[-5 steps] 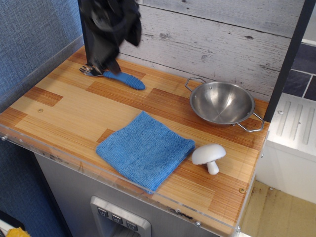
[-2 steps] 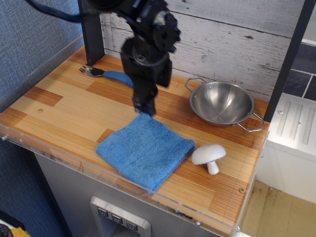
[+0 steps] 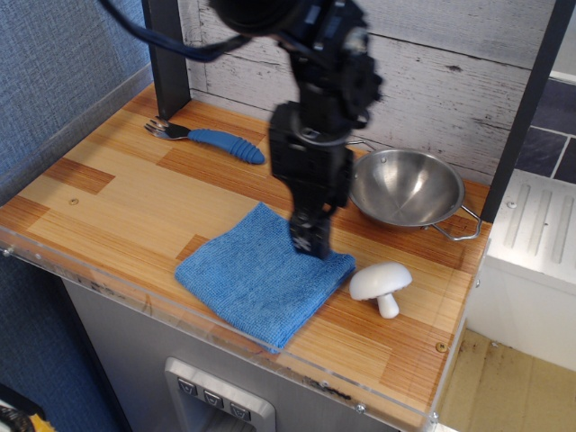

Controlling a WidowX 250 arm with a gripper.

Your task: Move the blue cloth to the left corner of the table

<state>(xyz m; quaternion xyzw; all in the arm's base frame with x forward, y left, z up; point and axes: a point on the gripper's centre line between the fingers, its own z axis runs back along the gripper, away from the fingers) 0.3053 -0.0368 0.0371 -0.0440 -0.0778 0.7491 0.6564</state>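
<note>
My gripper (image 3: 309,241) hangs over the blue cloth (image 3: 256,274), its tip down at the cloth's right-hand part, close to the far right edge. From this angle I see the fingers only as one dark narrow shape, so I cannot tell whether they are apart or together, nor whether they touch the fabric.

The cloth lies flat and folded (turned like a diamond) on the table (image 3: 108,193), toward the near edge, with its near corner just beside the clear acrylic edge (image 3: 135,301). Everything else I place from that cloth. Just to its right, close to its right corner, lies a white mushroom (image 3: 382,284), cap toward the cloth and stem pointing to the near edge. Beyond the cloth and to the right sits a steel bowl (image 3: 407,188) with wire handles, partly hidden behind my arm (image 3: 317,108). Beyond the cloth and to the left, well apart from it, lies a blue-handled fork (image 3: 209,139) near the back wall, its metal head pointing left toward a dark post (image 3: 165,56).
</note>
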